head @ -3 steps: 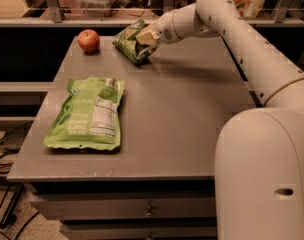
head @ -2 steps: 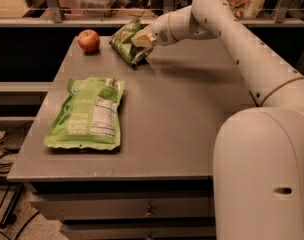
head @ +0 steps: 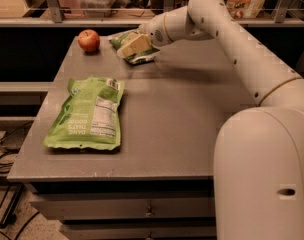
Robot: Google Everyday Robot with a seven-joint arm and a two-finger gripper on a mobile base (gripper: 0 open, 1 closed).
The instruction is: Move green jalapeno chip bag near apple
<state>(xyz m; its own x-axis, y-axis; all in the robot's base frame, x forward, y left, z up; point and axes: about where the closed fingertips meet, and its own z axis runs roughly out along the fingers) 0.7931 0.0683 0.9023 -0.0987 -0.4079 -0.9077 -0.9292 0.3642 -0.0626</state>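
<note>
**Gripper (head: 134,45) open over the bag, closing on the apple**

Your gripper sits at the far end of the surface (head: 192,114), at the tip of the long white arm (head: 227,29). Its fingers are open over the green jalapeno chip bag (head: 143,58), and one pale finger lies across the top of the bag. Over the last second the gripper has edged a little to the apple's side, so the gap is narrowing. The apple (head: 89,40) now stands just beyond the bag's free end, near it but not touching.

By my reading the carry is over. You have already set the bag down and let it go.

The bag is small, dark green and crinkled, and it sticks out on both sides of the gripper. I cannot tell whether its lower edge rests on the surface. The larger lime-green pouch (head: 87,113) lies flat well short of the gripper, out of the way
</note>
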